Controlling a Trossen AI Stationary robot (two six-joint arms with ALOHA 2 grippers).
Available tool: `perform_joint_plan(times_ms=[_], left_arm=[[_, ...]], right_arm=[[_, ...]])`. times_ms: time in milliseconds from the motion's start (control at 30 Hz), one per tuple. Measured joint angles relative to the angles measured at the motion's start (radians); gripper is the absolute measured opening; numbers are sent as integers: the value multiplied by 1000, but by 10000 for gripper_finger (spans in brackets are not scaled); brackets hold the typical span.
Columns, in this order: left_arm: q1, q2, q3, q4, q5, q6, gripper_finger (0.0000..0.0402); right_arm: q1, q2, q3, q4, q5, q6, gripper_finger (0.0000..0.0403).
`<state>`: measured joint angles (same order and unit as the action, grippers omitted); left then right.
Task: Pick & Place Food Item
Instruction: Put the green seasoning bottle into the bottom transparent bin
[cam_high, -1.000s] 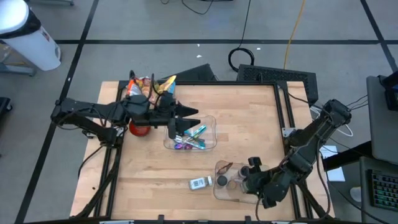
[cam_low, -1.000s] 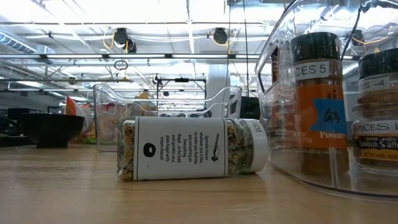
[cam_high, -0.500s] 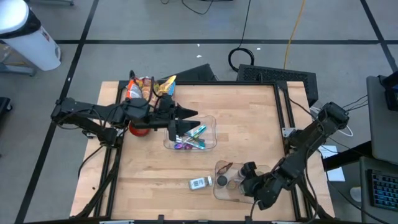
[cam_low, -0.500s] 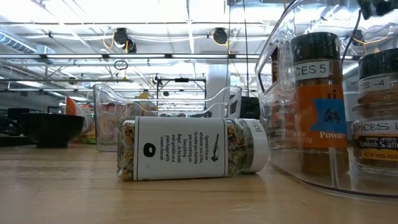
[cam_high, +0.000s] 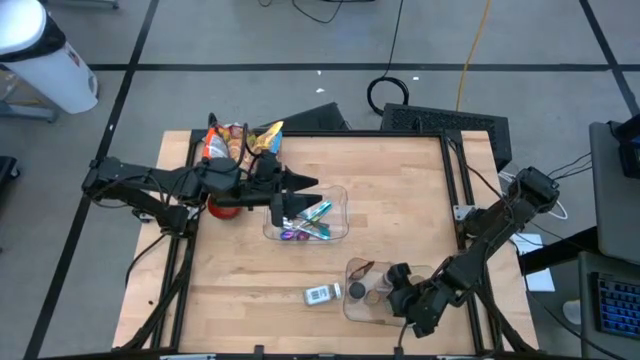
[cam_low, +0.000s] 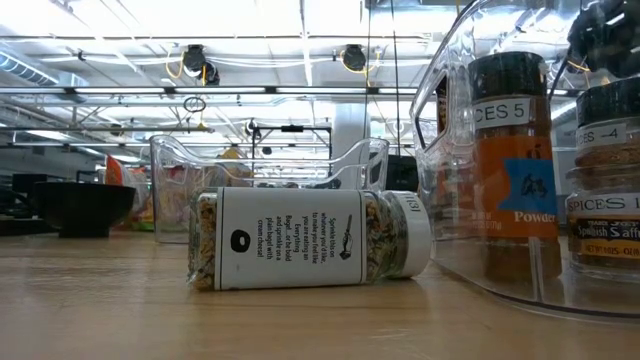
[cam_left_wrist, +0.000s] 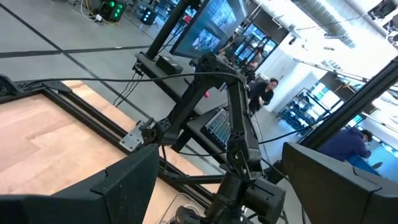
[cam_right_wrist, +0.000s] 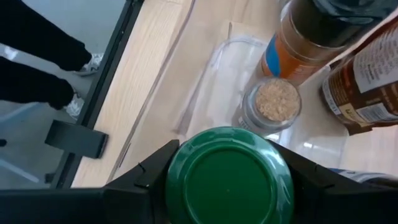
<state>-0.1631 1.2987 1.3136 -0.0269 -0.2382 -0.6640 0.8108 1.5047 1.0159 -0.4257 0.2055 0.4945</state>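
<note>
My right gripper is shut on a jar with a green lid, above a clear bin at the table's near right. Standing in that bin are an orange-labelled spice jar, a small jar of pale grains and a brown-labelled jar. A white-labelled seasoning jar lies on its side on the table just left of the bin. My left gripper hangs open and level above a second clear bin of small colourful things. My right gripper pinches the jar between its two fingers, one on either side just under the green lid's rim. The fingers slant down from the table's right side. The lid hides the jar's body. The jar hangs over the bin's inside.
Snack bags and a red object sit at the far left by the left arm. The lying seasoning jar is close to the spice bin's wall. Bare wood lies between the two bins and along the near left.
My right gripper has sunk toward the spice bin with the green-lidded jar still in its hold, drifting slightly toward the table's near edge. My left arm has kept still.
</note>
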Motion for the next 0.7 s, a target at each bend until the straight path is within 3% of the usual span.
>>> perform_joint_plan(times_ms=[333,700], left_arm=[[-3,28,0,-1,1,0,349],[-6,60,0,0,13,-20,349]], right_arm=[[0,0,-7,4,3,4,190],[0,-1,-7,50,3,-9,224]])
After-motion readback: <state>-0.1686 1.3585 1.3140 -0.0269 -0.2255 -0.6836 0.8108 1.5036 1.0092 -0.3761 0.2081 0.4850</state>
